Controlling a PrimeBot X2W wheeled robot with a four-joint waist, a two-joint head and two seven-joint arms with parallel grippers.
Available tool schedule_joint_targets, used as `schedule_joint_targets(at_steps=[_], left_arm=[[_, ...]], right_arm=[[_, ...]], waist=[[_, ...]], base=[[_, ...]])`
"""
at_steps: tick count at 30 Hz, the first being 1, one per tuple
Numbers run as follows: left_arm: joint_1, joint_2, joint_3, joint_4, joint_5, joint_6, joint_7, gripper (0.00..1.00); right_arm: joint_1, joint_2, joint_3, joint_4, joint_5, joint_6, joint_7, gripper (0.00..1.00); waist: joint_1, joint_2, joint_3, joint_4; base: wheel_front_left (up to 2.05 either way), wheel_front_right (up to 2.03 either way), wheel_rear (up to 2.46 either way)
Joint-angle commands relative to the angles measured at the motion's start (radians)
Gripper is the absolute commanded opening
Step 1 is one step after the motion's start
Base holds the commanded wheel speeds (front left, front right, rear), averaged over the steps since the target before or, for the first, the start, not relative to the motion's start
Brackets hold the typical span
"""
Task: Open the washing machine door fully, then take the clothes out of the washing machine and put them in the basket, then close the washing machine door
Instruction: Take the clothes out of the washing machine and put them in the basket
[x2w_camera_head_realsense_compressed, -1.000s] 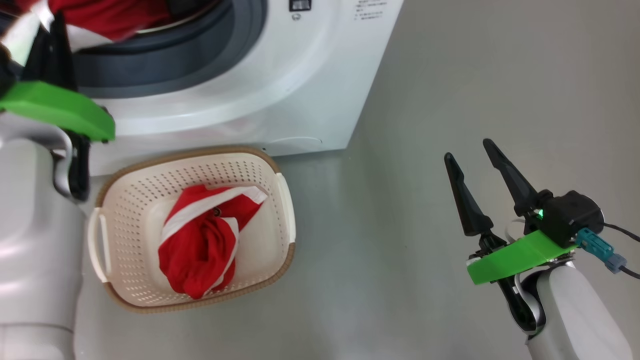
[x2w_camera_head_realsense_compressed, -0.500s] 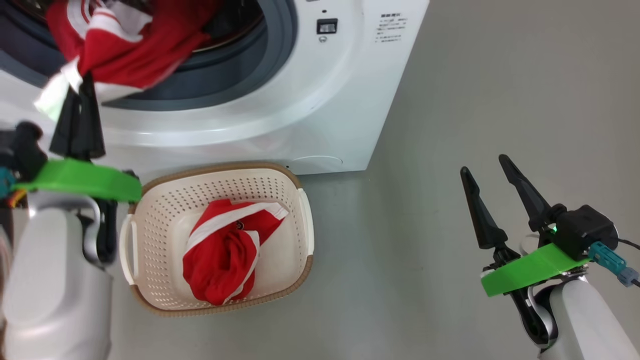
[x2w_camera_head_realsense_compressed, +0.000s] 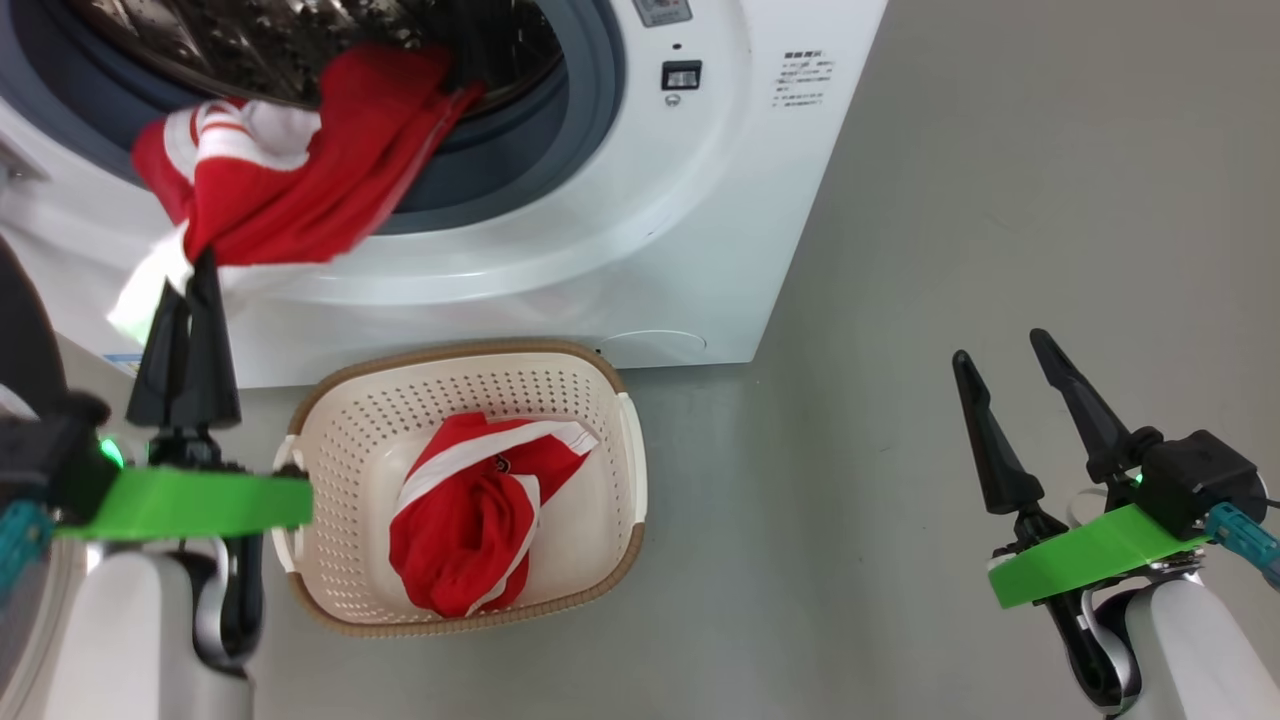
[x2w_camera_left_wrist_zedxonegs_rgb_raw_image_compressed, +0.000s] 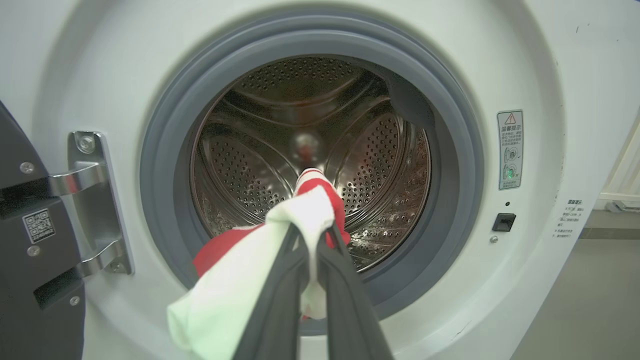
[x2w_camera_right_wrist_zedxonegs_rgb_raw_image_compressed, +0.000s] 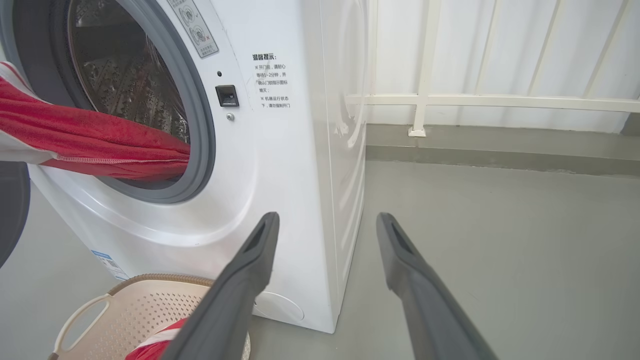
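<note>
Red garment (x2w_camera_head_realsense_compressed: 290, 190) now further out of the washing machine (x2w_camera_head_realsense_compressed: 640, 230) drum than a second ago, draped over the gasket at 11 o'clock in the head view, left pincer (x2w_camera_head_realsense_compressed: 192, 272) clamped shut on its white trim. Second red garment (x2w_camera_head_realsense_compressed: 460, 530) lies bunched in the basket (x2w_camera_head_realsense_compressed: 450, 357) on the floor at 6 o'clock, just before the machine. Right pincer (x2w_camera_head_realsense_compressed: 1000, 345) at 4 o'clock, spread wide, holding nothing; door (x2w_camera_head_realsense_compressed: 18, 330) swung open at 9 o'clock.
</note>
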Motion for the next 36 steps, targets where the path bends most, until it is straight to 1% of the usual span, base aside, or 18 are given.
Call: schedule_joint_targets(at_steps=[1,5,12,16,19,23,26,32,36], left_arm=[[0.025,0.02,0.036,-0.067,0.004,-0.007,-0.008,0.0],[0.078,0.005,0.047,-0.165,0.003,-0.004,-0.008,0.0],[0.167,-0.012,0.047,-0.327,0.015,0.015,-0.008,0.0],[0.203,-0.016,0.032,-0.387,0.021,0.024,-0.007,0.0],[0.216,-0.017,0.023,-0.382,0.02,0.025,0.001,0.0],[0.224,-0.017,0.003,-0.306,0.015,0.022,0.003,0.0],[0.213,-0.018,-0.011,-0.211,0.013,0.018,0.001,0.0],[0.161,-0.011,-0.042,0.035,0.017,0.006,-0.005,0.0],[0.099,-0.003,-0.058,0.202,0.02,-0.001,-0.007,0.0]], right_arm=[[0.011,-0.009,0.013,-0.029,0.008,0.002,-0.005,1.0],[0.011,-0.011,0.009,-0.033,0.008,0.002,-0.005,1.0],[0.016,-0.014,0.011,-0.033,0.006,0.002,-0.005,1.0],[0.017,-0.016,0.013,-0.033,0.007,0.002,-0.005,1.0],[0.015,-0.016,0.014,-0.033,0.007,0.002,-0.005,1.0],[0.011,-0.016,0.02,-0.033,0.007,0.002,-0.005,1.0],[0.007,-0.014,0.024,-0.034,0.006,0.002,-0.005,1.0],[-0.001,-0.008,0.031,-0.037,0.004,0.002,-0.005,1.0],[-0.011,-0.003,0.034,-0.042,0.002,0.002,-0.005,1.0]], waist=[[0.0,0.0,-0.003,0.005],[0.0,0.0,-0.001,0.012],[0.0,0.0,-0.008,0.016],[0.0,0.0,-0.007,0.017],[0.0,0.0,-0.005,0.016],[0.0,0.0,0.002,0.011],[0.0,0.0,0.01,0.006],[0.0,0.0,0.03,-0.007],[0.0,0.0,0.058,-0.014]], base=[[0.0,0.0,0.0],[0.0,0.0,0.0],[0.0,0.0,0.0],[0.0,0.0,0.0],[0.0,0.0,0.0],[0.0,0.0,0.0],[0.0,0.0,0.0],[0.0,0.0,0.0],[0.0,0.0,0.0]])
